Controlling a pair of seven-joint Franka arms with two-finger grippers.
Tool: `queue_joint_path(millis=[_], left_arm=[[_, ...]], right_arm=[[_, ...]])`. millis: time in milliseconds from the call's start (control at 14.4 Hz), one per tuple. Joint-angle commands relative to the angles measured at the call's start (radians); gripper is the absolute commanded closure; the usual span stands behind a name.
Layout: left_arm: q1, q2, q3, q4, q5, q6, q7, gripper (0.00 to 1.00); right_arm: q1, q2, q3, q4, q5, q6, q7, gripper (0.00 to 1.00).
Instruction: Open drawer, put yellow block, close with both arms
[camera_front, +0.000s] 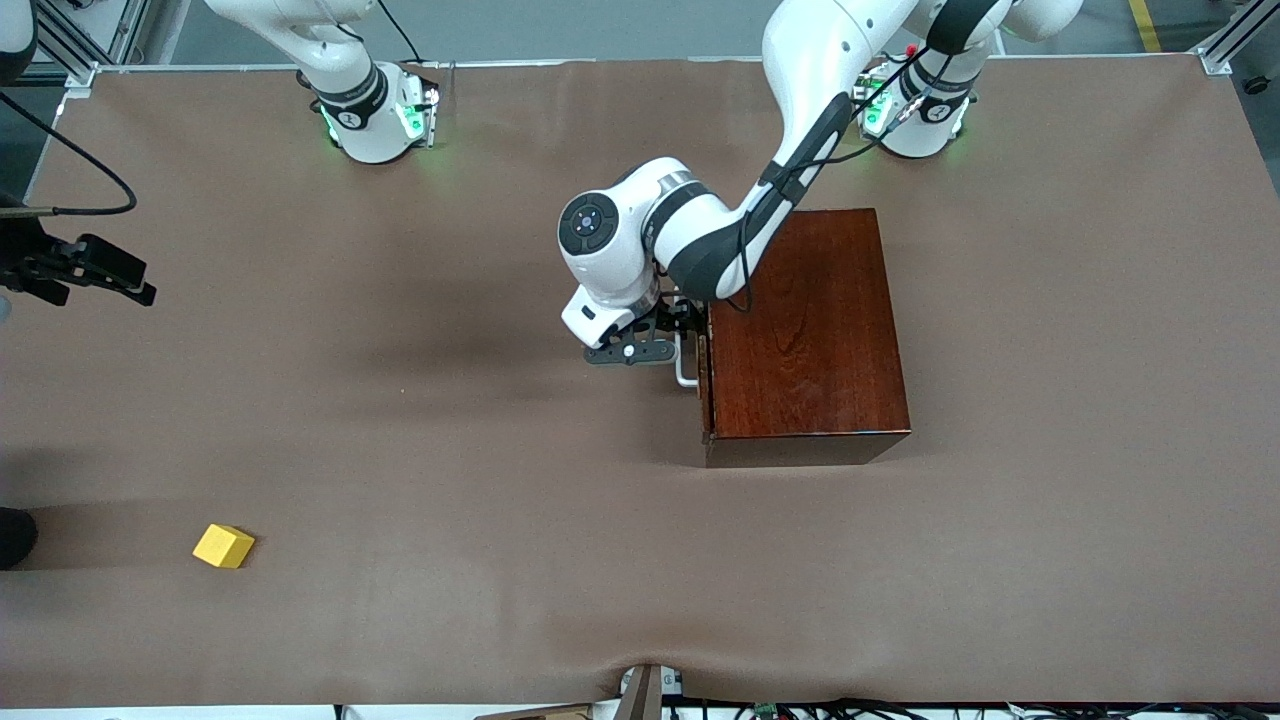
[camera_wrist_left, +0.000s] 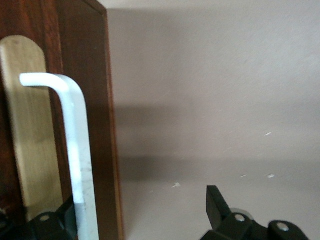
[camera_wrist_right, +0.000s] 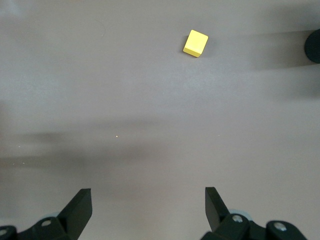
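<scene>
Handle (camera_wrist_left: 75, 150) of the drawer (camera_wrist_left: 27, 125) sits between the left gripper's (camera_front: 668, 338) open jaws, apparently ungripped, ready for pulling. Right gripper (camera_wrist_right: 145, 210), jaws open, waits over bare bench (camera_front: 450, 450) with the yellow block (camera_front: 223, 546) at one o'clock in its wrist view.

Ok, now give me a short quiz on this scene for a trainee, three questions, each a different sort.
1. True or false: the yellow block is already in the drawer.
2. Which hand has the drawer's white handle between its open fingers? A: left hand. B: right hand.
3. Fill in: the right hand is open above the table and holds ____.

Key
1. False: it lies on the table toward the right arm's end.
2. A.
3. nothing.
</scene>
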Motion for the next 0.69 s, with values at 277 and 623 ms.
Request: queue_joint_path(millis=[277,623], left_arm=[[-0.048,0.024,-0.011,0.031,-0.074,0.117,-0.151,0.00],[-0.053,0.030,-0.010,0.031,-0.080,0.259,-0.140,0.00]], right_arm=[[-0.002,-0.005,0.003,-0.003,-0.004,0.003,0.004,0.00],[-0.016,0.009,0.001,0.023,-0.023,0.009,0.004,0.00]])
